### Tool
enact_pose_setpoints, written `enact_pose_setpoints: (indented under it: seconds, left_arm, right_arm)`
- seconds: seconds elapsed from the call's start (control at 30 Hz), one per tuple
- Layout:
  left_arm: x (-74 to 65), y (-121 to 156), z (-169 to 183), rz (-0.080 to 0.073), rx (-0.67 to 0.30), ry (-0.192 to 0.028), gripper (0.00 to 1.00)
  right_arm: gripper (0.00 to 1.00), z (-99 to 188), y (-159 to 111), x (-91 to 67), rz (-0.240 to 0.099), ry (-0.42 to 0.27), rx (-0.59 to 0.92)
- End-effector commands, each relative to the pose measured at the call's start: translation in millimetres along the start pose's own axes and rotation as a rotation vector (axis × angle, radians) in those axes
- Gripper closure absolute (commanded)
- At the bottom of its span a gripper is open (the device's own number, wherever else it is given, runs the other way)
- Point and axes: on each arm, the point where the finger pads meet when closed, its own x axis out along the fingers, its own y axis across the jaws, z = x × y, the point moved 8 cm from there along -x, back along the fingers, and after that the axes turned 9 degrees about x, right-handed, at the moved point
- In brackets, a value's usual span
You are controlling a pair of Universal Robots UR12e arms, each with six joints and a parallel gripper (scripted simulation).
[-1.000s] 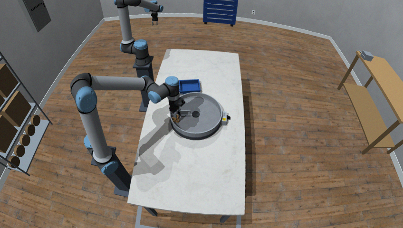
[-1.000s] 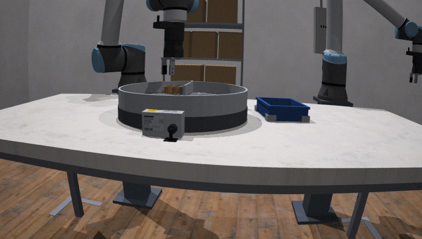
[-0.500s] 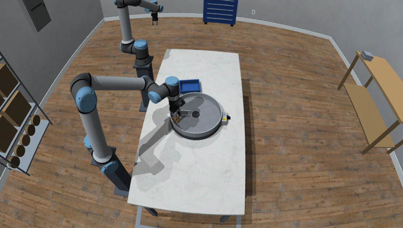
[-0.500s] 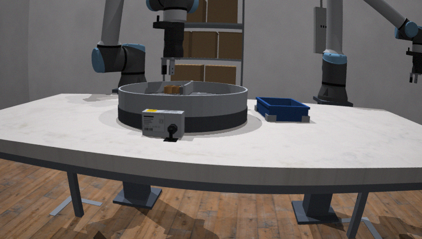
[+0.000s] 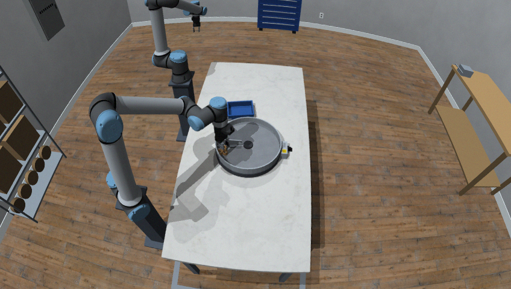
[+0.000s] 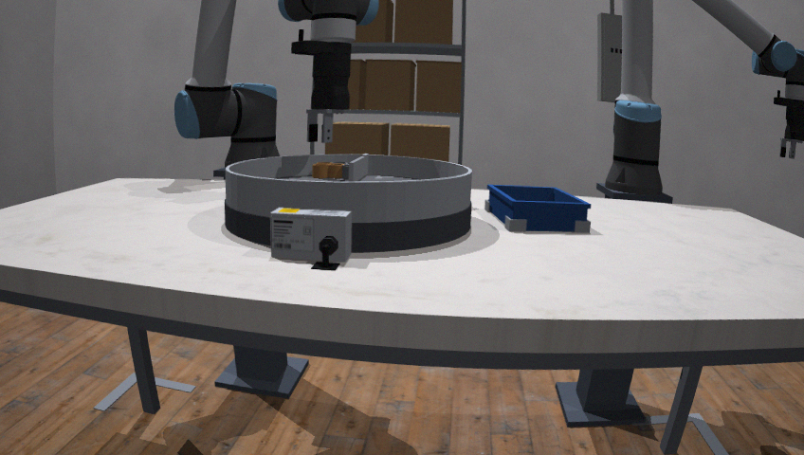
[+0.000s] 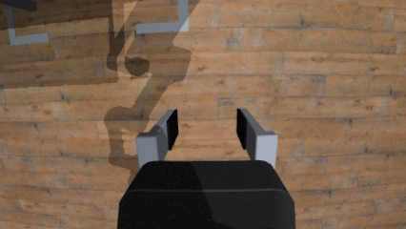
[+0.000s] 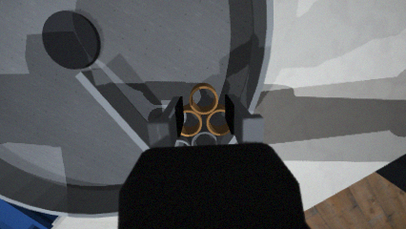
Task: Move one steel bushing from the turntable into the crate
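Observation:
My right gripper (image 5: 223, 144) (image 6: 319, 138) (image 8: 204, 107) is open above the bushings and holds nothing. Below it, in the right wrist view, three copper-coloured bushings (image 8: 204, 86) (image 6: 327, 171) stand upright in a cluster. Beside them a grey steel bushing (image 8: 204, 135) shows partly above the gripper body, with the edge of another grey one to its left; the rest is hidden. All stand on the grey turntable (image 5: 250, 171) (image 6: 338, 194). The blue crate (image 5: 240, 102) (image 6: 539, 215) sits level within its corner guides (image 6: 516, 224). My left gripper (image 5: 196, 29) (image 6: 788, 153) (image 7: 207, 121) is open and empty, away from the table.
The turntable has a raised wall, a straight divider (image 8: 112, 112) (image 6: 357, 167) close to the bushings, and a dark central hub (image 5: 247, 144) (image 8: 71, 39). A control box (image 5: 285, 152) (image 6: 310, 236) stands at its side. The crate stands close beside the turntable on the white table (image 5: 250, 229).

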Motion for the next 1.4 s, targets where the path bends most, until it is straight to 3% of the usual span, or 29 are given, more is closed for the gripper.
enact_pose_setpoints:
  seconds: [0.0, 0.27, 0.57, 1.37]
  left_arm:
    - [-1.0, -0.1, 0.6, 0.0, 0.0, -0.002, 0.0]
    - [-1.0, -0.1, 0.6, 0.0, 0.0, -0.002, 0.0]
    - [-1.0, -0.1, 0.6, 0.0, 0.0, -0.002, 0.0]
    - [-1.0, -0.1, 0.6, 0.0, 0.0, -0.002, 0.0]
  right_arm:
    - [0.24, 0.0, -0.5, -0.9, -0.002, 0.0, 0.0]
    - [0.24, 0.0, -0.5, -0.6, -0.002, 0.0, 0.0]
    - [0.24, 0.0, -0.5, 21.9, -0.002, 0.0, 0.0]
    - [0.24, 0.0, -0.5, 22.1, -0.002, 0.0, 0.0]
